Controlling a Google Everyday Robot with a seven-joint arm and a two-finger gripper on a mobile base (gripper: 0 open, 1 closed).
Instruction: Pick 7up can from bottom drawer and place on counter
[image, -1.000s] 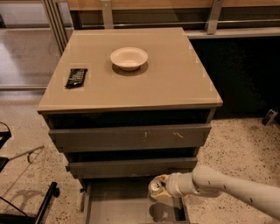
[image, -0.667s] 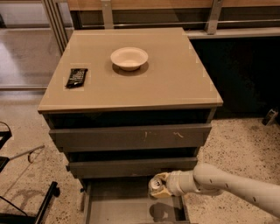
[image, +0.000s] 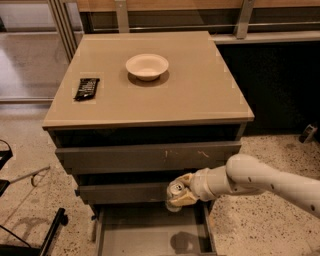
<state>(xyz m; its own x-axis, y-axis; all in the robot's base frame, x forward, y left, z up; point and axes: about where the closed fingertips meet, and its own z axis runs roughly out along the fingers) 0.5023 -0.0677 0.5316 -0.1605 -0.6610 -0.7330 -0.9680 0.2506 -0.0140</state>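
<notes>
Cabinet: a grey unit with three drawers stands on a speckled floor. The counter is a smooth tan slab with a thin rim.

Items on the counter:
- A cream bowl sits upright toward the back, near the centre line.
- A dark wrapped bar lies flat near the left edge, well apart from the bowl.

Drawers: the top drawer and the middle drawer are pushed in, and the top front shows pale scuffs. The bottom drawer is pulled out toward the viewer. Its flat grey floor is exposed, and a round shadow falls on the right part of that floor.

Arm: a white arm reaches in from the right at the height of the middle drawer.

Gripper: the gripper is in front of the middle drawer's right half, above the open bottom drawer. Its two tan fingers are closed against the soda can, one on the upper side and one on the lower side.

Soda can: it is held clear of the drawer floor and touches nothing but the fingers. It is tilted, with its silver top and pull tab facing up and outward. It is below the level of the counter.
</notes>
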